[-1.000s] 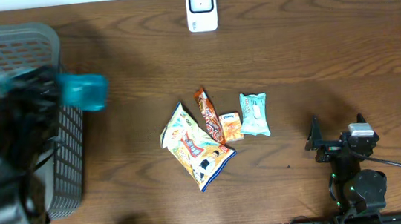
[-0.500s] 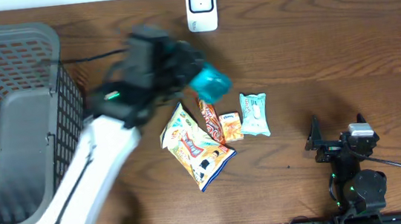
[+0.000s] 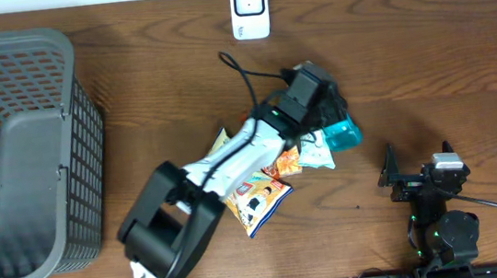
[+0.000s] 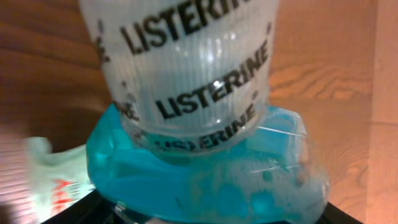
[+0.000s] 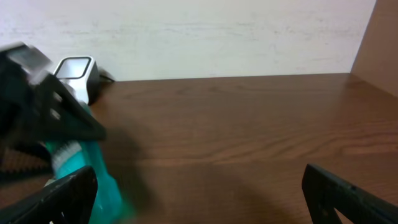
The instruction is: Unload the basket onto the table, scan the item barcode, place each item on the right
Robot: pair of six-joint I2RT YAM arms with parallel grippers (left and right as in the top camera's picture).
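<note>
Gripping the Bottle

Squeezing the blue bottle (image 3: 346, 134) in the left gripper (image 3: 326, 123) over the middle of the table (image 3: 443, 54), long way pointing at the front edge. Aiming for the tabletop beside the snack packets. Leaving the right gripper (image 3: 417, 166) open, empty.

mouthwash bottle (image 4: 205, 180): cap cut off at top edge | snack packets (image 3: 253, 197): partly hidden under left arm (image 3: 230, 158)

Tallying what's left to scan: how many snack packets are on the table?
3 visible: a yellow bag at the front, a small orange packet beside it, a pale teal packet further right. The left arm crosses them, so another may be hidden.
</note>
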